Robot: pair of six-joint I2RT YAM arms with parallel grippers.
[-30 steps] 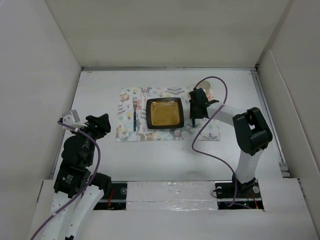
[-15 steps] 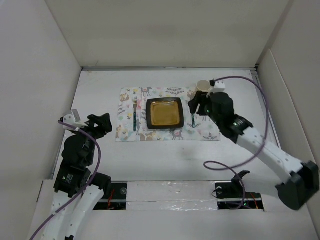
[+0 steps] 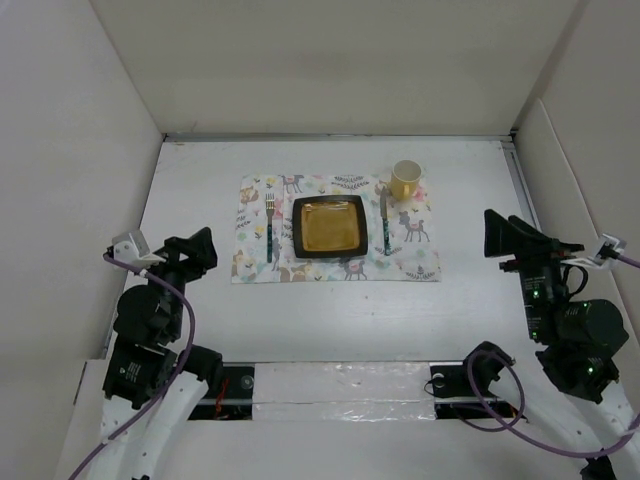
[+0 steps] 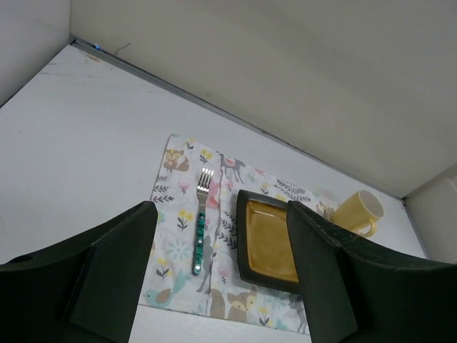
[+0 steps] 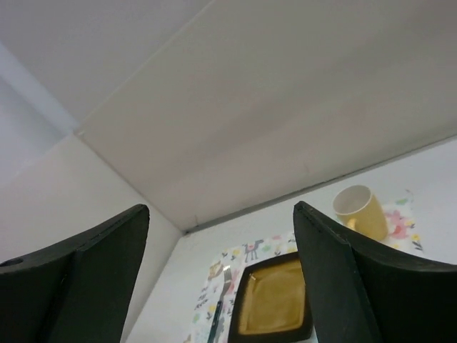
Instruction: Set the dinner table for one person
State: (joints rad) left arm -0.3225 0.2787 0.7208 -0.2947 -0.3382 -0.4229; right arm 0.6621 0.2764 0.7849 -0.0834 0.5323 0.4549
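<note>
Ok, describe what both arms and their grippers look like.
The left arm and right arm have black joint housings and white links near the bases. A purple cable loops along each. The left gripper and right gripper are matte black, with two broad, flat, wedge-shaped fingers. A small white connector sits at each wrist.

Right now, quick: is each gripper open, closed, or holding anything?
Left gripper: open, holding nothing.
Right gripper: open, holding nothing.
</note>
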